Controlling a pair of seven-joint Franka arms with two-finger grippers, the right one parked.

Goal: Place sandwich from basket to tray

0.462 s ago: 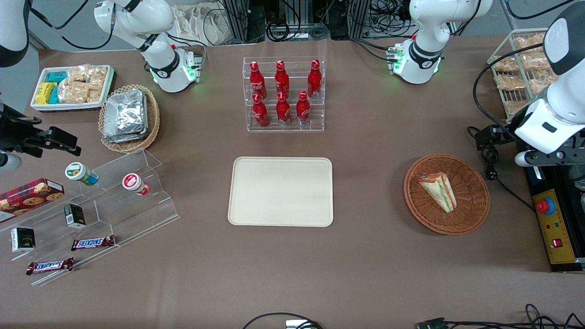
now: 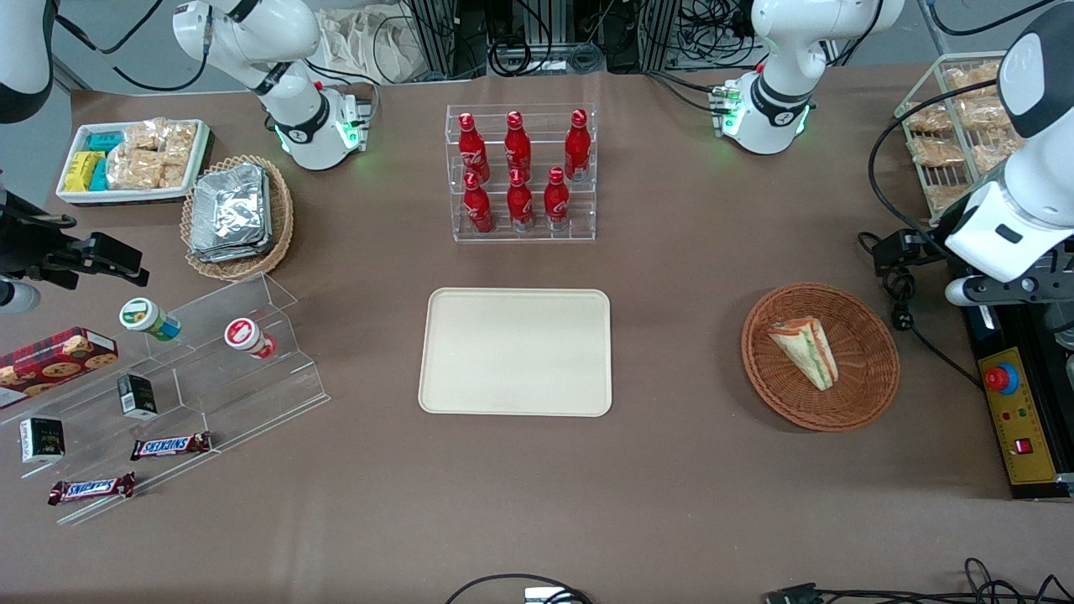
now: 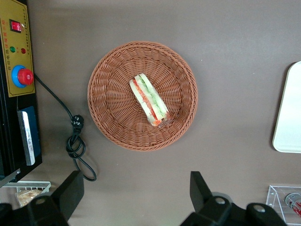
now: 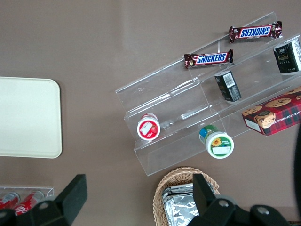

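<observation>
Hovering high above the brown desk [image 2: 671,352], the working arm's hand [image 3: 134,197] is hanging with its two dark fingers [image 3: 70,190] spread wide apart, gripping nothing. Directly below it, the reddish-brown wicker basket [image 3: 113,136] is sitting flat on the desk toward the working arm's end, and the sandwich [image 3: 149,99] is lying inside it, close to the basket's middle, green and red filling layers showing between pale bread. In the front view the sandwich [image 2: 805,351] is resting with its narrow tip pointing toward five o'clock within the basket [image 2: 864,394]. Well apart from the basket, at about nine o'clock from it in the front view, the cream tray [image 2: 516,352] is lying bare at the middle of the desk. At twelve o'clock from the tray, a clear rack of red bottles [image 2: 520,172] is standing farther from the front camera. A yellow control box [image 2: 1015,419] with a red button is sitting at three o'clock from the basket, a black cable [image 3: 75,141] trailing between them.
</observation>
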